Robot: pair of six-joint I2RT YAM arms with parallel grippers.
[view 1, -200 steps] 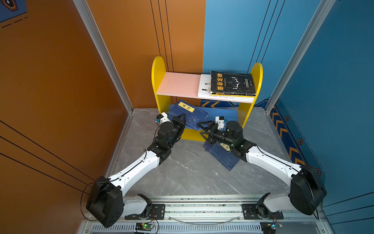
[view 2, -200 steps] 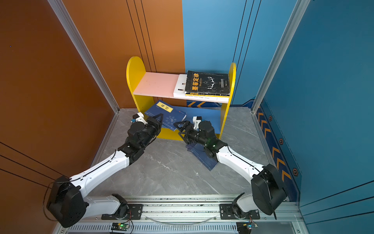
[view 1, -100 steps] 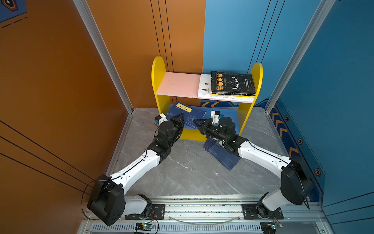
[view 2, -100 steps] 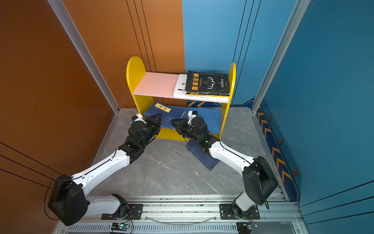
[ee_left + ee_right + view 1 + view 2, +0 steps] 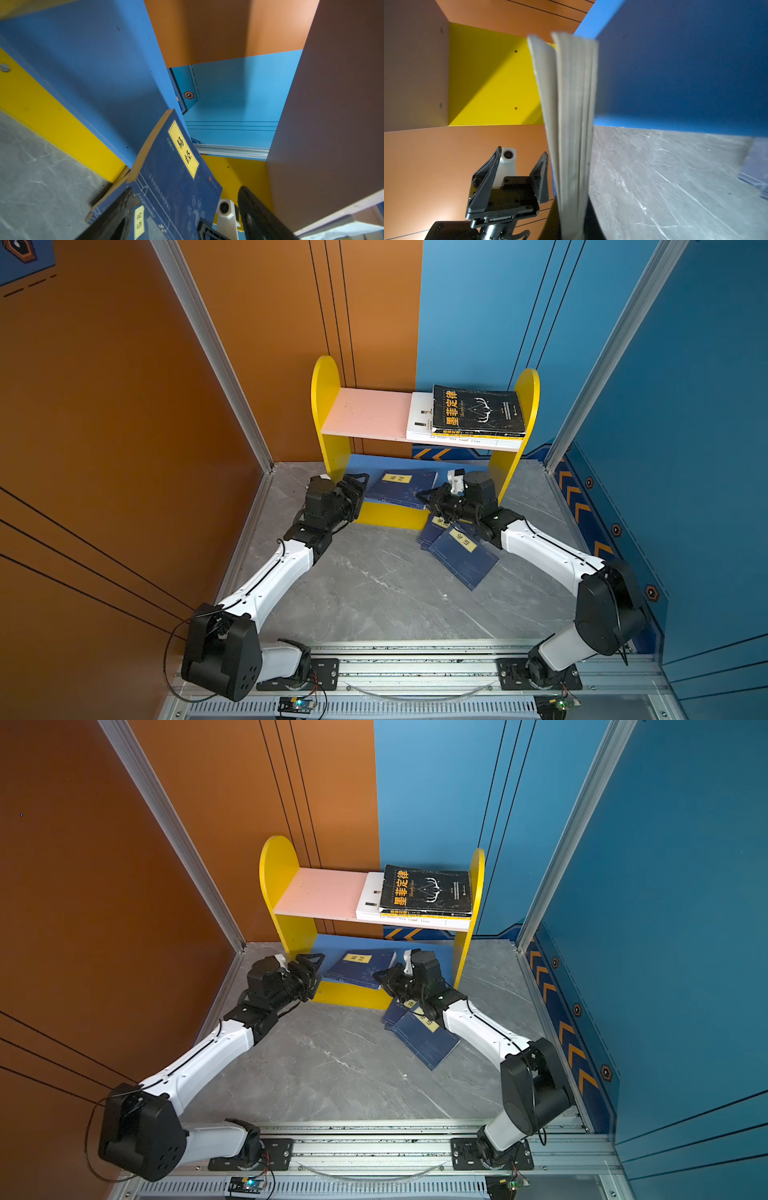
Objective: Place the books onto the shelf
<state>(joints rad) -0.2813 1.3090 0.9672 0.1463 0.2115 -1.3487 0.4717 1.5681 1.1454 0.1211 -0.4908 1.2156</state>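
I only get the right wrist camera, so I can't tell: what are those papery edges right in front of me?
Observer: They're the pages of a thin navy book with a yellow label. In both top views your right tool is shut on its corner.
Operator: Is it on the shelf yet?
Observer: It's over the shelf's blue lower board and tilted. I can't tell if it's lying flat.
Operator: Are any books still left?
Observer: Yes, three more navy books lie overlapping on the floor, close to the yellow base strip.
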